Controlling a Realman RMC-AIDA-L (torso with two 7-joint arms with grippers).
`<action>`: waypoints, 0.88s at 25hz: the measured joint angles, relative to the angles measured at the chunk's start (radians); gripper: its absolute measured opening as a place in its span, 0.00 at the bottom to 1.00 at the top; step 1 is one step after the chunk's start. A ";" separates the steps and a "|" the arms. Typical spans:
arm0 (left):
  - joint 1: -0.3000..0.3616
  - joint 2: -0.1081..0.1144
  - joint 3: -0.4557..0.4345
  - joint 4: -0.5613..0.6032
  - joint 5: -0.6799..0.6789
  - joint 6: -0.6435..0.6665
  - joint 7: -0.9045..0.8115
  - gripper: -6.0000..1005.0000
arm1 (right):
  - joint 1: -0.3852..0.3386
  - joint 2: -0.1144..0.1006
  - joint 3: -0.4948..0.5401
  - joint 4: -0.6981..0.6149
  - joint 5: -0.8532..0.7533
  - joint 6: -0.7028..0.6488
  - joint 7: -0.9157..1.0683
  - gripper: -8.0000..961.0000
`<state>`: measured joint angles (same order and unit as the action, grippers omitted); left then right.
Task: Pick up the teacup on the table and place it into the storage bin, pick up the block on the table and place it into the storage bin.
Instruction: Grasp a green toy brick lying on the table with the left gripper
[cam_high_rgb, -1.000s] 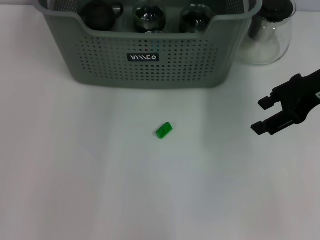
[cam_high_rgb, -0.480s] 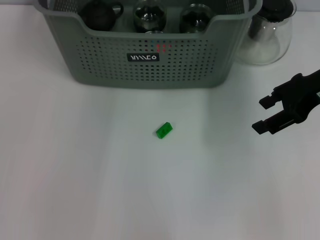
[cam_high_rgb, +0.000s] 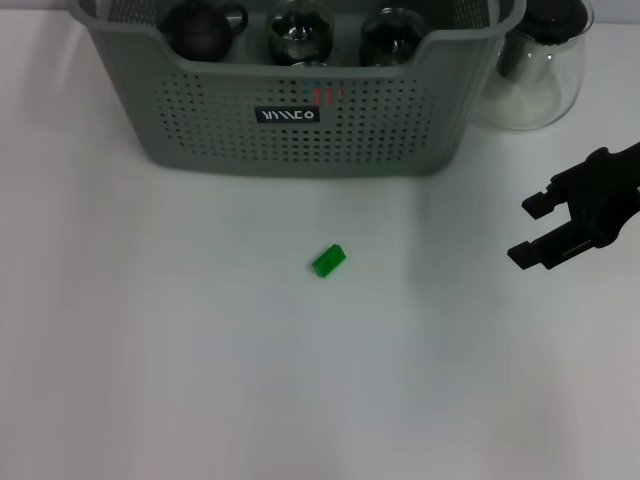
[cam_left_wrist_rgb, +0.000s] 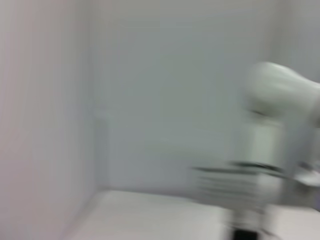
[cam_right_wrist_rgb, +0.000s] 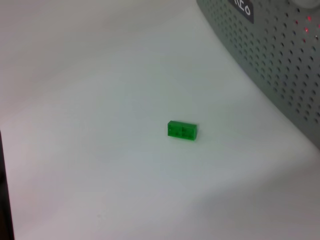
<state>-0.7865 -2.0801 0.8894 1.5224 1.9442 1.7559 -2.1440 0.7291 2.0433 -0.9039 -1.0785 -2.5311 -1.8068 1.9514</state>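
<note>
A small green plastic block (cam_high_rgb: 328, 261) lies flat on the white surface (cam_high_rgb: 200, 380), in front of the large grey-green perforated plastic storage bin (cam_high_rgb: 300, 120) and well apart from it. To the block's right, the black right tool (cam_high_rgb: 536, 232) reaches in slanting steeply down above the surface, fingers apart, holding nothing. Dark teacups (cam_high_rgb: 203, 28) sit inside the bin. A clear glass pitcher (cam_high_rgb: 532, 70) stands just beside the bin's right wall.
</note>
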 joint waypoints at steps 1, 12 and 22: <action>0.012 -0.006 0.010 0.022 -0.017 0.050 0.023 0.70 | 0.000 0.000 0.000 0.000 0.000 0.000 0.001 0.84; -0.053 -0.070 0.482 -0.103 0.509 0.076 0.167 0.70 | -0.002 0.003 0.000 0.010 0.000 0.001 0.007 0.84; -0.137 -0.088 0.669 -0.348 0.703 -0.113 0.279 0.69 | -0.007 0.012 0.004 0.061 0.000 0.021 0.010 0.84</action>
<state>-0.9235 -2.1685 1.5581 1.1748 2.6473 1.6429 -1.8655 0.7220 2.0548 -0.9002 -1.0174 -2.5310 -1.7856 1.9611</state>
